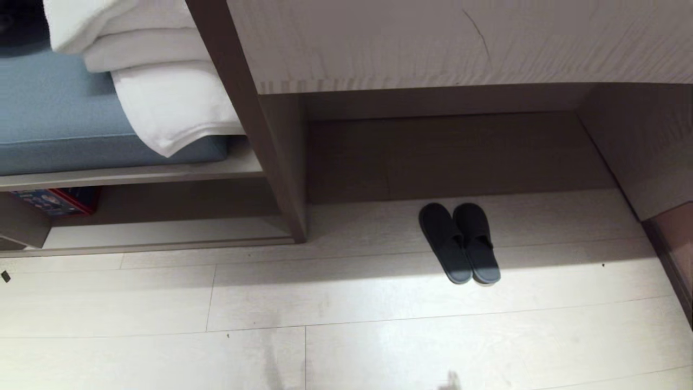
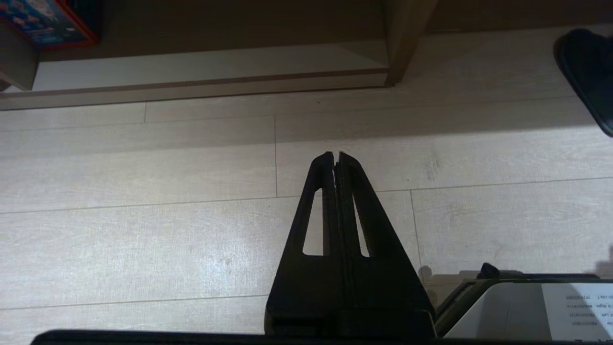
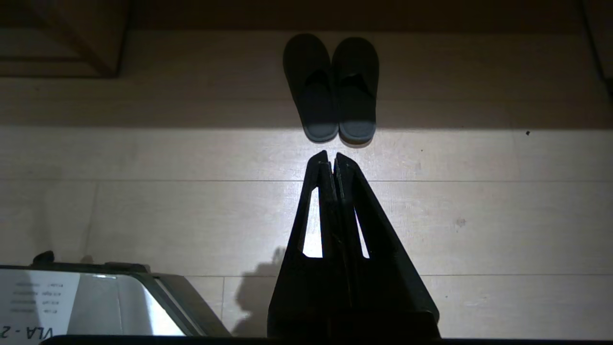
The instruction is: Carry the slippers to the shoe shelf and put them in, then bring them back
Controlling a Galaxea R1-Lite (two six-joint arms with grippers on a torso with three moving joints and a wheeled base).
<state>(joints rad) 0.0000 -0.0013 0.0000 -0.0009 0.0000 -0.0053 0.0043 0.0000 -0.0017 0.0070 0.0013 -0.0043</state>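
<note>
Head view: pale plank floor [image 1: 379, 325] w/ long counter [image 1: 460, 43] overhead | shoe shelf [image 1: 162, 233] at left, towels [image 1: 168, 103] above | slippers [image 1: 459, 244] side by side on floor, toes under counter, prob. touching | left gripper [image 2: 335, 155] + right gripper [image 3: 331, 155] fingers together, empty, above floor; right one near slipper heels

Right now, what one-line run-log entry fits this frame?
slippers: paired on floor under counter | shoe shelf: no slippers inside | left gripper: shut, empty | right gripper: shut, empty
</note>
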